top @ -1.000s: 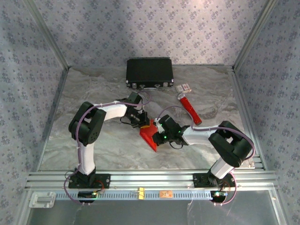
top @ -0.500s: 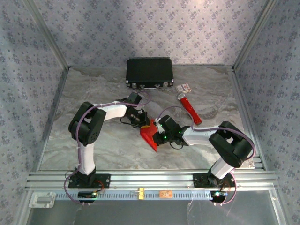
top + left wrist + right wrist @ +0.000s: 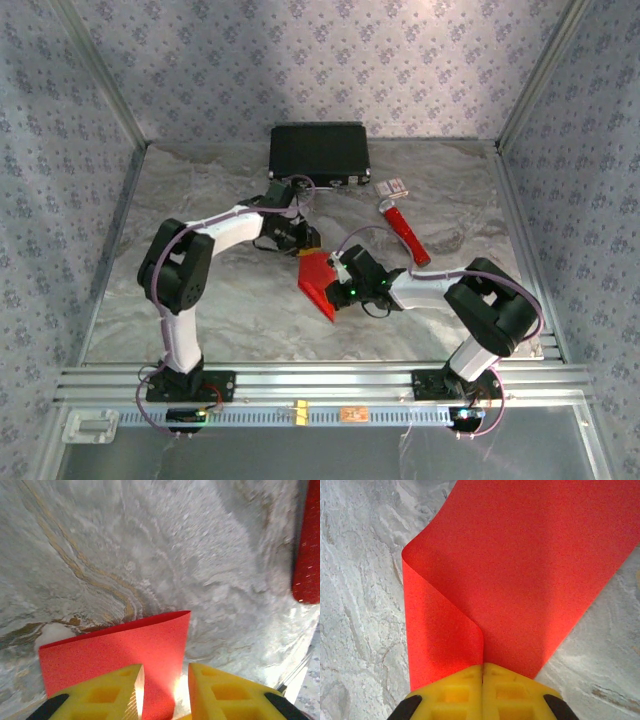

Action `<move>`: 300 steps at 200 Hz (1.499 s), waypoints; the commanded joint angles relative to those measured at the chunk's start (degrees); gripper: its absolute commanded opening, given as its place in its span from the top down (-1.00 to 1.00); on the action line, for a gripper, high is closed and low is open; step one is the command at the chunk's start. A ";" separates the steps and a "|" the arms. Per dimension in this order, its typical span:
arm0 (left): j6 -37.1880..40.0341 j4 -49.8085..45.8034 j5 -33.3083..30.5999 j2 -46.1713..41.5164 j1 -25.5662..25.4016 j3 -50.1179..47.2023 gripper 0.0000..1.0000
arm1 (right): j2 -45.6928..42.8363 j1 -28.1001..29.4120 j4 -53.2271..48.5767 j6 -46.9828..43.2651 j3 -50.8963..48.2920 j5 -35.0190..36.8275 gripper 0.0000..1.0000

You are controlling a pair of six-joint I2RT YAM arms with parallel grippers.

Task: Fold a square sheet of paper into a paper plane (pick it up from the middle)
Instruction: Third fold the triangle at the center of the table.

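Right tool (image 3: pixel 483 667) is shut tight, its two yellow fingers meeting with no gap, and it pinches the square sheet of paper (image 3: pixel 520 555) at the sheet's near edge. In the right wrist view the bright red paper spreads away from the fingers toward 12 and 2 o'clock. One flap curls over in a soft, uncreased roll toward 10 o'clock. Grey marbled worktop (image 3: pixel 360 555) shows on both sides of it.

From above, the sheet (image 3: pixel 318 278) lies close to the middle of the worktop (image 3: pixel 200 200), a touch toward 6 o'clock, as a narrow red shape pointing toward 5 o'clock. The right tool (image 3: pixel 337 290) meets it from 3 o'clock and the left tool (image 3: pixel 300 246) sits at its 11 o'clock end.

The left tool (image 3: pixel 164 680) has its jaws apart. In the left wrist view a strip of the paper (image 3: pixel 115 650) runs down between the yellow fingers (image 3: pixel 100 692), its free edge curving up at 12 o'clock; whether either pad touches it is hard to say.

A black case (image 3: pixel 320 152) stands at 12 o'clock by the far wall. A red tube (image 3: pixel 405 232) with a white end lies at 2 o'clock from the sheet, well apart from it.
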 commanded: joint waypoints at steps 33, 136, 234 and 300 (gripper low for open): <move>-7.29 11.93 4.32 -14.32 1.08 -14.39 0.71 | 1.05 -2.20 -1.55 -0.96 -0.56 -1.17 0.88; -25.70 48.46 8.70 -19.10 -4.02 -41.11 1.00 | 0.90 -2.60 -2.18 -0.62 -0.77 -0.89 0.87; -26.81 53.17 9.12 -13.28 -6.54 -41.35 1.00 | 0.53 -2.43 -2.53 -0.18 -1.18 -0.45 0.87; -25.77 50.71 8.51 -12.70 -6.88 -40.04 1.00 | 0.36 -2.47 -2.37 -0.13 -1.67 -0.14 0.87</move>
